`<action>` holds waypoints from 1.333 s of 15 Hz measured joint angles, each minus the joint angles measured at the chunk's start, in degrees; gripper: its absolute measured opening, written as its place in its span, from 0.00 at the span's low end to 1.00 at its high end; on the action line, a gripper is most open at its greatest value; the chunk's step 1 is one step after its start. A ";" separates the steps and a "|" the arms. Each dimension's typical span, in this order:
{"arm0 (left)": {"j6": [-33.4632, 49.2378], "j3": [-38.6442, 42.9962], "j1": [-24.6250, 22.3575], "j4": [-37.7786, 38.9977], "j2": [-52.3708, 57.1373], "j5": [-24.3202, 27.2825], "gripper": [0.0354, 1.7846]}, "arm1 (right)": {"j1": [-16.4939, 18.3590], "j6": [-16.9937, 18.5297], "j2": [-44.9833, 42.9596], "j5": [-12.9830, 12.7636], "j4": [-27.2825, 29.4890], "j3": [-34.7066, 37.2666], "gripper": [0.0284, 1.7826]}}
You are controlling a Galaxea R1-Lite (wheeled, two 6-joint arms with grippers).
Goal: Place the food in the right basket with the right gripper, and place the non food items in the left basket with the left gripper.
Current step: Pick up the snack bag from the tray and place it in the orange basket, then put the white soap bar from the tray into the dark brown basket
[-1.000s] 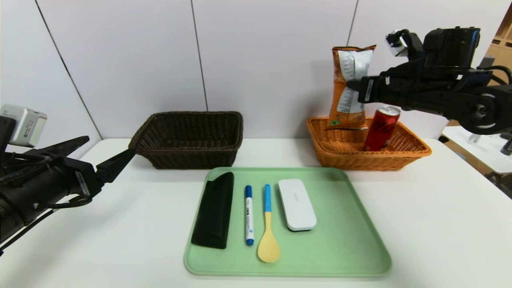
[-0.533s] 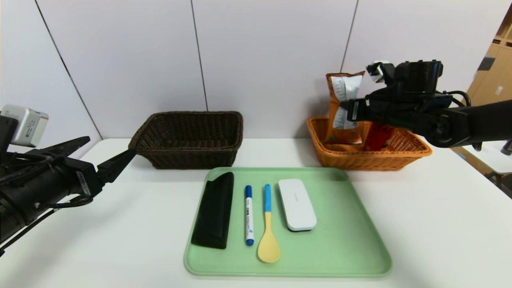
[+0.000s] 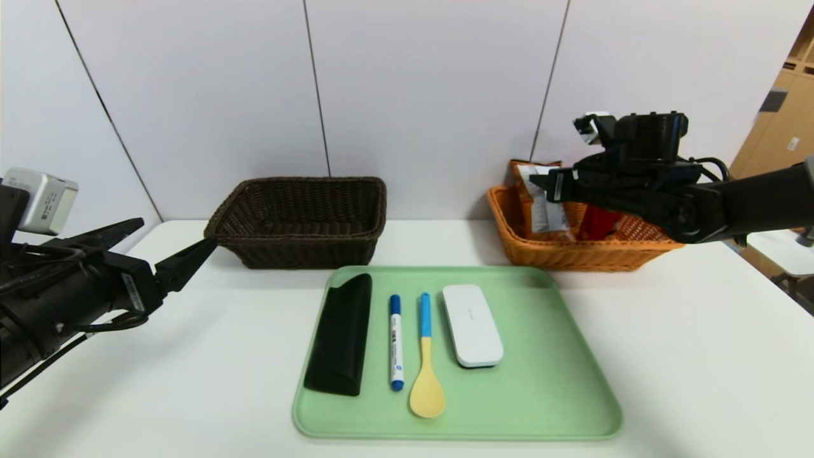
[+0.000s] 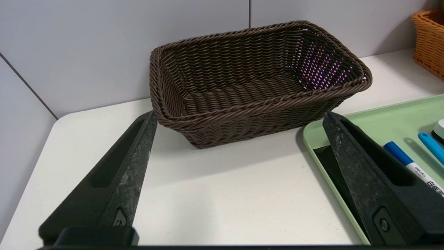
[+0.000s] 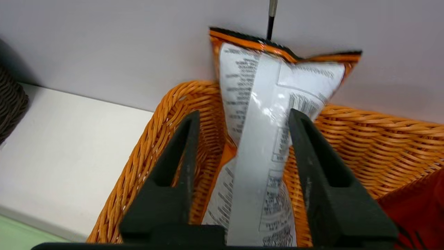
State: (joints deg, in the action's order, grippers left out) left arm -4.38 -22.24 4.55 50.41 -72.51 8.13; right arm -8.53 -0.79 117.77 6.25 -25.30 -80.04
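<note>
The orange snack bag stands in the orange basket, leaning on the wall. My right gripper hangs over the basket's left end, open, its jaws either side of the bag without pinching it. The red can is in the same basket, mostly hidden behind the arm. The black case, marker, spoon and white case lie on the green tray. My left gripper is open and empty, left of the dark brown basket.
Both baskets stand against the back wall, which lies close behind the right gripper. The tray sits at the table's middle front. In the left wrist view the dark basket is straight ahead and the tray's corner beside one finger.
My right gripper came down with the snack bag into the orange basket and its jaws opened, letting the bag go. The left arm has not moved.
</note>
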 joint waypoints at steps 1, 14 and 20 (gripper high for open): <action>-0.02 0.07 0.02 0.00 0.00 -0.01 0.94 | 0.00 -0.02 0.15 -0.15 -0.52 0.13 0.57; -0.16 -0.02 0.07 0.02 -0.23 -0.01 0.94 | -10.15 3.22 -16.62 -0.09 21.97 1.62 0.89; -0.24 0.22 0.02 2.68 -0.43 0.00 0.94 | -20.19 6.96 -17.80 -3.61 43.64 2.86 0.92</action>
State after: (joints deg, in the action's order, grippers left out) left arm -4.62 -22.02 4.57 53.09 -72.94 8.13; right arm -28.72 6.17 99.98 2.65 18.35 -77.18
